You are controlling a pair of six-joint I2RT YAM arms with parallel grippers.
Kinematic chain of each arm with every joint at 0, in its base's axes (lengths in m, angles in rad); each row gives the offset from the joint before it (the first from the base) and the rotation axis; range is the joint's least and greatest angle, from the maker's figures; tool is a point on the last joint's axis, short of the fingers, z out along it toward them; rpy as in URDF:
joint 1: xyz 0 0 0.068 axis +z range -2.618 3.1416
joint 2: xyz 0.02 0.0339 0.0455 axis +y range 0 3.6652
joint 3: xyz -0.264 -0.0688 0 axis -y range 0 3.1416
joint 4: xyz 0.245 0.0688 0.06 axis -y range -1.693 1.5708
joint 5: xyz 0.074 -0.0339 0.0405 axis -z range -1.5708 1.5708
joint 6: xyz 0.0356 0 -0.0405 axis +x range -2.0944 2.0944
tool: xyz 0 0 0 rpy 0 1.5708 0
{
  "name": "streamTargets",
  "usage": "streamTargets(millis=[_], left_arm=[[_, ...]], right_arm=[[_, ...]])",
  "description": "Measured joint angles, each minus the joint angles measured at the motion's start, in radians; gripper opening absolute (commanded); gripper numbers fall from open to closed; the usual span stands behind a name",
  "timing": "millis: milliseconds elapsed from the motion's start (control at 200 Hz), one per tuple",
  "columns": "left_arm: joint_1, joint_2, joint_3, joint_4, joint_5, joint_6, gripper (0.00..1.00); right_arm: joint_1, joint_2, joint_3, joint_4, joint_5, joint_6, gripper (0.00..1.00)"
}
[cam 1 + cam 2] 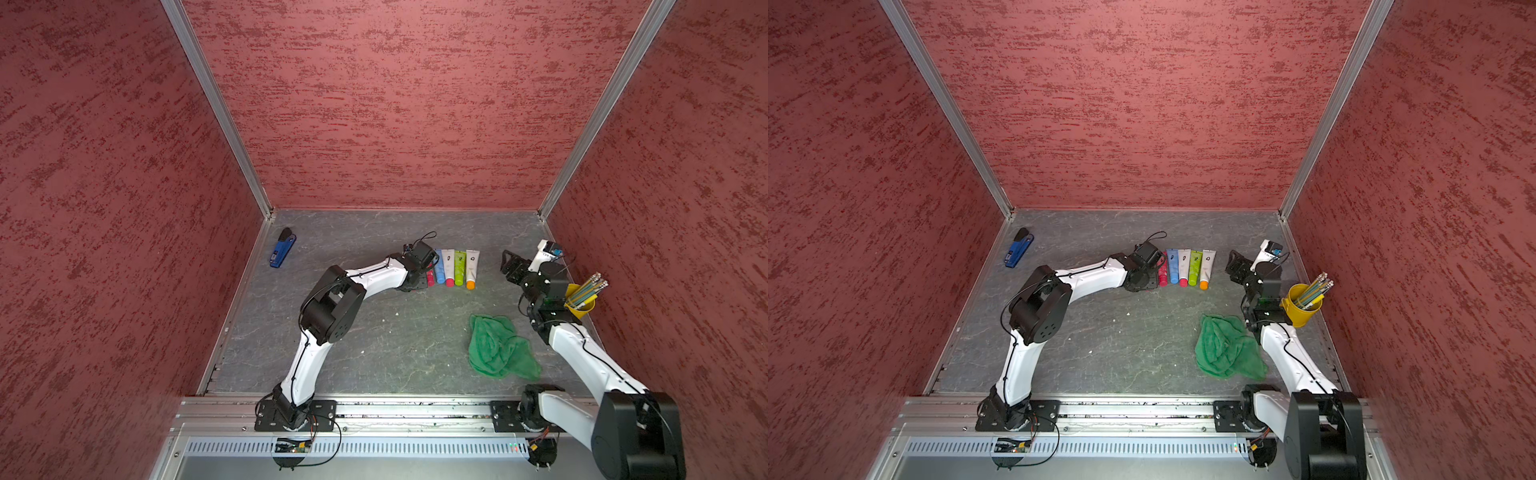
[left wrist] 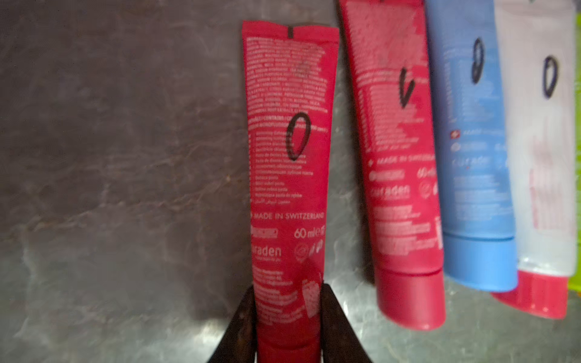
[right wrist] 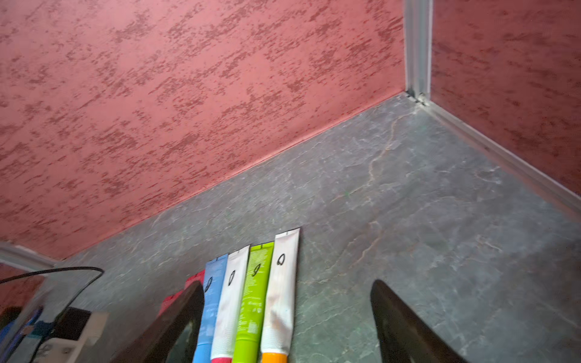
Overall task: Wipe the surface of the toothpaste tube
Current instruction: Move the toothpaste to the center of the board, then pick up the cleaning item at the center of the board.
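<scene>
1. The left fingers [image 2: 242,323] pinch the red toothpaste tube [image 2: 289,188] near its cap end; a row of tubes [image 2: 471,157] lies just beside.
2. The right fingers [image 3: 399,323] stand spread and empty, the green cloth [image 1: 496,347] on their near side.

Open bench [image 1: 395,345] lies between the 2 arms and behind the tube row [image 1: 449,266]. The left arm [image 1: 374,276] blocks the row's left end; the red tube [image 2: 289,157] pinched in the left pincer [image 2: 288,287] has another red tube [image 2: 396,157] just beside it. Green cloth [image 1: 494,345] and pencil cup [image 1: 584,307] crowd the right arm [image 1: 577,345].
</scene>
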Motion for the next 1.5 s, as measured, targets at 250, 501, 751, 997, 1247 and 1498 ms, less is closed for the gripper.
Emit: streamTargets(millis=[250, 501, 751, 997, 1247, 1498], left_arm=[[-0.01, -0.272, -0.293, -0.011, 0.092, 0.034, 0.26], [-0.117, -0.402, -0.47, 0.012, 0.13, 0.051, 0.27], [-0.138, -0.477, -0.608, 0.094, 0.157, 0.076, 0.28], [-0.14, -0.561, -0.702, 0.146, 0.208, 0.109, 0.36], [-0.143, -0.594, -0.729, 0.185, 0.212, 0.14, 0.56], [-0.155, -0.638, -0.792, 0.188, 0.194, 0.147, 0.59]], right_arm=[[0.091, -0.063, 0.021, -0.303, -0.088, 0.022, 0.72], [0.263, -0.138, 0.092, -0.557, -0.009, 0.051, 0.7], [0.506, -0.023, 0.121, -0.709, 0.152, 0.137, 0.63], [0.686, 0.032, 0.121, -0.834, 0.271, 0.261, 0.63], [0.806, 0.042, 0.108, -0.95, 0.372, 0.401, 0.64], [0.852, 0.131, 0.066, -0.964, 0.407, 0.468, 0.55]])
